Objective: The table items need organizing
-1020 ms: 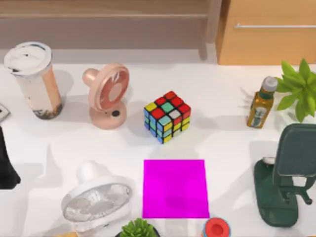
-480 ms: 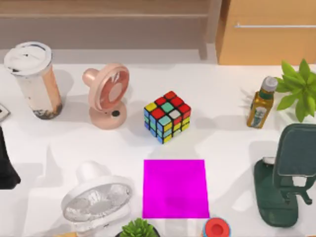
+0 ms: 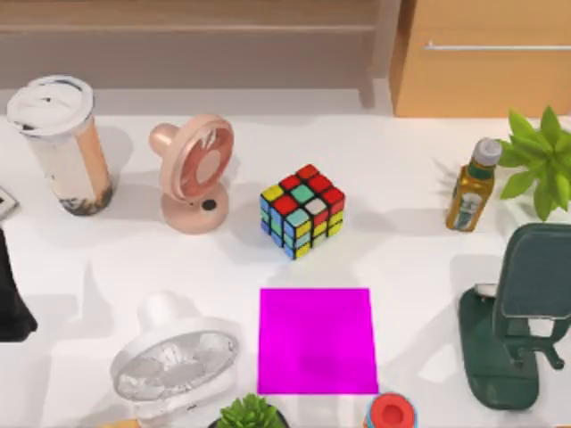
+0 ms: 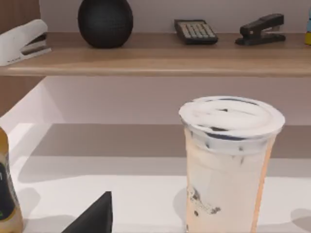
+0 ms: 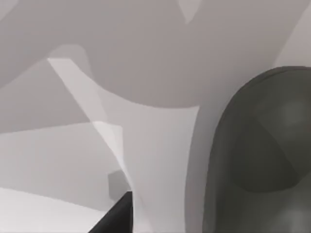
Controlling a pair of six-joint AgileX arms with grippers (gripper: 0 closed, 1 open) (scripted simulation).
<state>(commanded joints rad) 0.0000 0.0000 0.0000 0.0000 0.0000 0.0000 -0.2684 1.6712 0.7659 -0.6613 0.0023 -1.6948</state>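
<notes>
A tall clear plastic cup (image 3: 61, 147) with a white lid stands upright at the far left of the large glossy white tabletop (image 3: 401, 259). It holds a pale brownish drink, darker at the bottom, and its lid is streaked with dark marks. In the left wrist view the cup (image 4: 228, 167) stands before a wooden shelf.

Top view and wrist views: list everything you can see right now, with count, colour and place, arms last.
Cup: 1, white lid, brownish drink, table's far left.
Phone: 1, silver-edged, left edge.
Fans: 2, pink beside cup, white near left.
Puzzle cube: 1, multicoloured, centre.
Mat: 1, magenta, near centre.
Bottle: 1, amber, right.
Plants: 2, green, far right, near edge.
Stand: 1, dark green, right.
Red-capped item: 1, near edge.
Left arm: black, left edge.
</notes>
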